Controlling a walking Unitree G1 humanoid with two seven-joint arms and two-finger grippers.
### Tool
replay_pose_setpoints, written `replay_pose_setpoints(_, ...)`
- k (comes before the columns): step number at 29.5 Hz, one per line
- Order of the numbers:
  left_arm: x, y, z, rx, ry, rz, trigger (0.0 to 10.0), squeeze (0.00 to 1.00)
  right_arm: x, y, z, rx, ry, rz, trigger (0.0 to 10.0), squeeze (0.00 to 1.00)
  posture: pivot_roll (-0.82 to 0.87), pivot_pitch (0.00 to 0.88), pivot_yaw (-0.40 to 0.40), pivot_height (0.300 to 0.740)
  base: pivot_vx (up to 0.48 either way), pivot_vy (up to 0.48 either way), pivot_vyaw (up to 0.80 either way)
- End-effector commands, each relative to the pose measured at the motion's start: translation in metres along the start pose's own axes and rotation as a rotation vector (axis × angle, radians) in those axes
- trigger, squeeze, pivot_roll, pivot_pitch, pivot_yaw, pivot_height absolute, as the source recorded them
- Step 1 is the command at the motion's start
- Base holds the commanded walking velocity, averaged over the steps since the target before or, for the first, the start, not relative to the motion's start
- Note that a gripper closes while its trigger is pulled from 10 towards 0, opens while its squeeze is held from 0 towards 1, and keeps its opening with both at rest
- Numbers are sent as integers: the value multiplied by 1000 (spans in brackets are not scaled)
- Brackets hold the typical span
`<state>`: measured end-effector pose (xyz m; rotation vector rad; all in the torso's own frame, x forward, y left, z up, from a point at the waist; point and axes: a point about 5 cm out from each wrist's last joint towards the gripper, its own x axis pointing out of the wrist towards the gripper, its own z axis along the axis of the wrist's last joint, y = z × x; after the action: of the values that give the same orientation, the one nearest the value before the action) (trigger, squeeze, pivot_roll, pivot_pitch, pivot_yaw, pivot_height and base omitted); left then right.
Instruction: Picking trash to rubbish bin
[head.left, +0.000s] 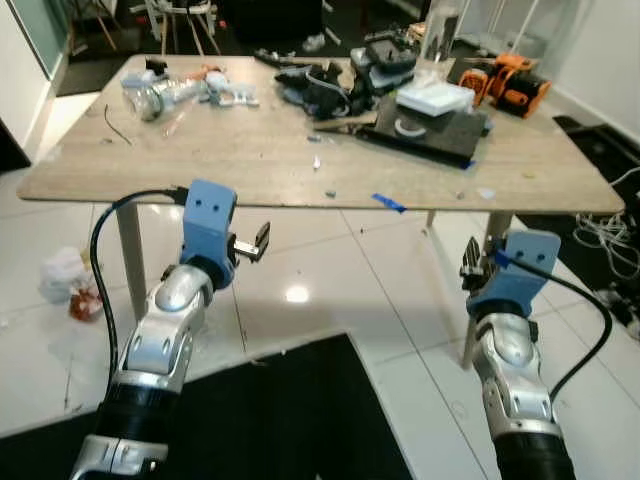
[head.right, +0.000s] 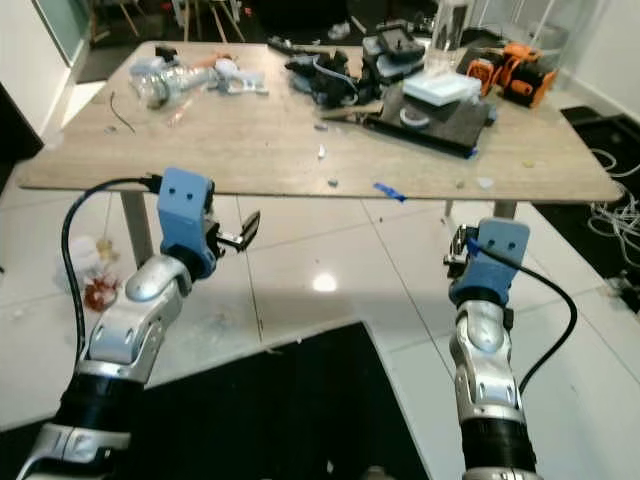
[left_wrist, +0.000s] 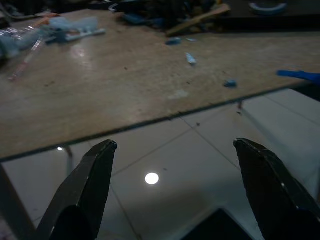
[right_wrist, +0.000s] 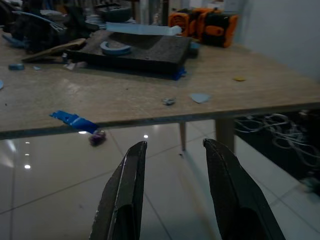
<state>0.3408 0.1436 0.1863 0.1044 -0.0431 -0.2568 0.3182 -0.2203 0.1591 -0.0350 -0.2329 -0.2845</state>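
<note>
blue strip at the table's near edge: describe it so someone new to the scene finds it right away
Start at the long wooden table the robot faces and follow its near edge toward the robot's right. The blue strip lies flat there, one end poking past the edge, ahead of the right gripper. The bits around it are tiny pale specks; this one is long, thin and bright blue.

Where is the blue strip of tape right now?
The blue tape strip hangs over the table near edge, toward the robot's right, between the two raised grippers and closer to the right gripper.
</note>
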Motion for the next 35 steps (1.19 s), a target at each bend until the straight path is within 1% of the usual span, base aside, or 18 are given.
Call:
replay_pose_setpoints(1,-1,0,-5,-3,21,-1,10000,0,0,-2,-1,0,11,-5,10000,0,-4,125,66,740,375,0,0)
replay_pose_setpoints(6,-1,0,-4,-5,24,0,10000,0,0,-2,1,2,11,0,10000,0,-7,130,67,740,379,0,-80)
replay_pose_setpoints(12,-1,-1,-5,-7,25,-1,10000,0,-1,-3,1,6,11,2,10000,0,-7,130,67,740,379,0,-733)
replay_pose_setpoints(20,0,0,-5,-8,23,3,10000,0,2,-3,7,4,-20,9,10000,0,-8,133,67,740,379,0,0)
replay_pose_setpoints(27,1,2,-4,-22,18,16,10000,0,7,-3,19,-2,-58,19,10000,0,-9,135,65,740,379,0,0)
replay_pose_setpoints(31,1,4,-2,-28,12,19,10000,0,12,-1,28,-5,-86,45,10000,0,-10,135,64,740,379,0,0)
replay_pose_setpoints(35,1,4,-1,-29,10,21,10000,0,13,-1,30,-2,-91,47,10000,0,-9,134,62,740,378,0,0)
